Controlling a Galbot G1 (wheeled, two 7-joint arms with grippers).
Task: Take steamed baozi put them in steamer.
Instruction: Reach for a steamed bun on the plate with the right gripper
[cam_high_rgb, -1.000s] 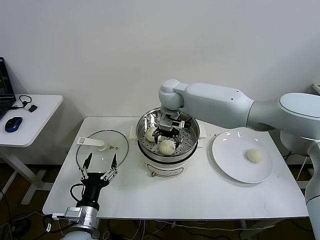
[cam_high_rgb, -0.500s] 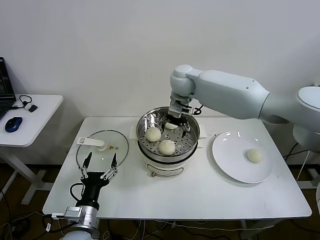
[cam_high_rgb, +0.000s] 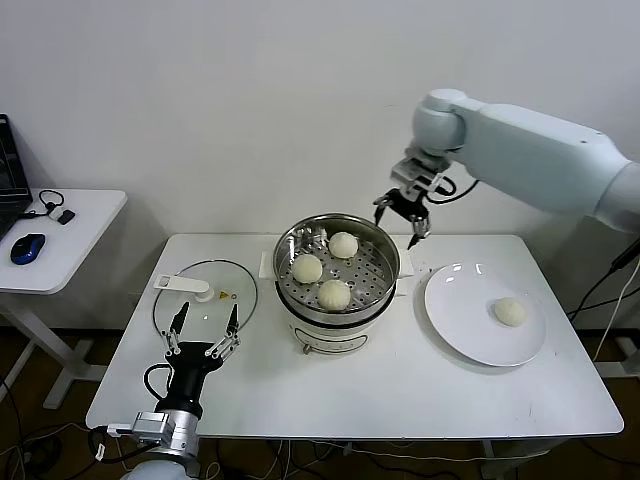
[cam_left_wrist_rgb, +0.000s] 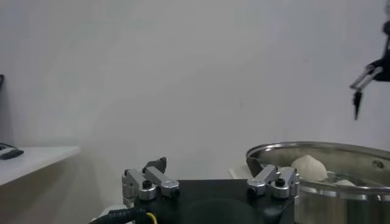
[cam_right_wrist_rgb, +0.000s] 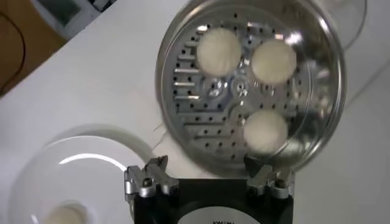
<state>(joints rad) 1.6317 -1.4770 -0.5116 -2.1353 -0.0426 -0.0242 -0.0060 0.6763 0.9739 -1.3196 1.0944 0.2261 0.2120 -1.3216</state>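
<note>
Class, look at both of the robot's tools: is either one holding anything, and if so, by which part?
Nothing is held. The right tool hangs open and empty in the air above the steamer, and the left tool waits open and empty near the glass lid.

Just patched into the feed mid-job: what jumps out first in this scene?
The shiny steamer at table centre draws the eye, three steamed baozi sitting on its perforated tray. Above its far right rim hangs the right pincer, open and empty, while one last bun waits on the white plate to the right. The left pincer sits open near the table's front left, by the glass lid.
</note>
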